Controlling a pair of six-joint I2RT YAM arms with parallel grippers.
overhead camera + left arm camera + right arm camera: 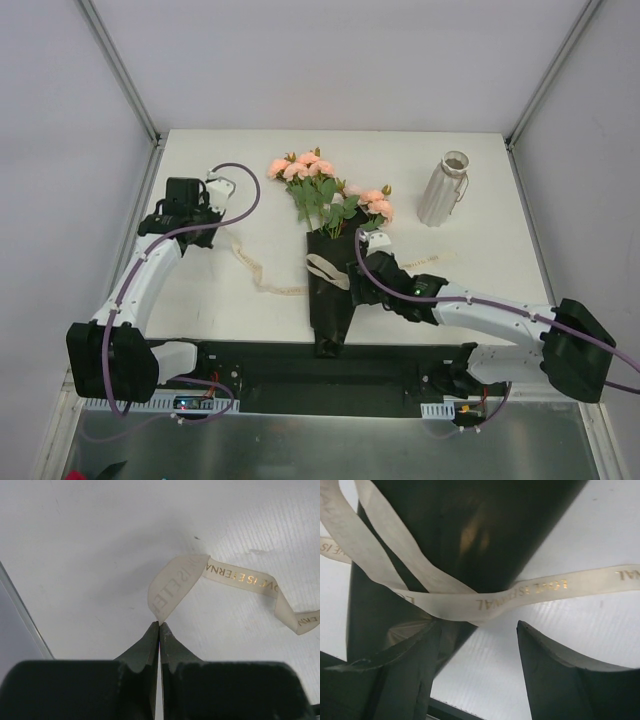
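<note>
Your left gripper [159, 626] is closed tight, with only its very tips pinching the end of the cream ribbon [240, 577]. From that pinch the ribbon trails right across the desk [200, 290] to the bouquet [330, 215], which lies in the middle with its pink blooms at the far end. There the ribbon loops loosely round the black wrapper [470, 530].

Your right gripper [479, 626] stands wide open and holds nothing. It sits low at the wrapper's right side, and one finger seems to press the wrapper's edge, though the wrist view is too dark there to be sure. A band of ribbon crosses just beyond the gap between its fingers.

The pinch is the weak point: so little ribbon is caught that a pull could slip it free. The loop is slack and untied, so tension could slide it along the wrapper or drag the light bouquet sideways. The right finger could also snag the wrapper and crush it. The white vase [443, 190] stands well apart at the far right.
</note>
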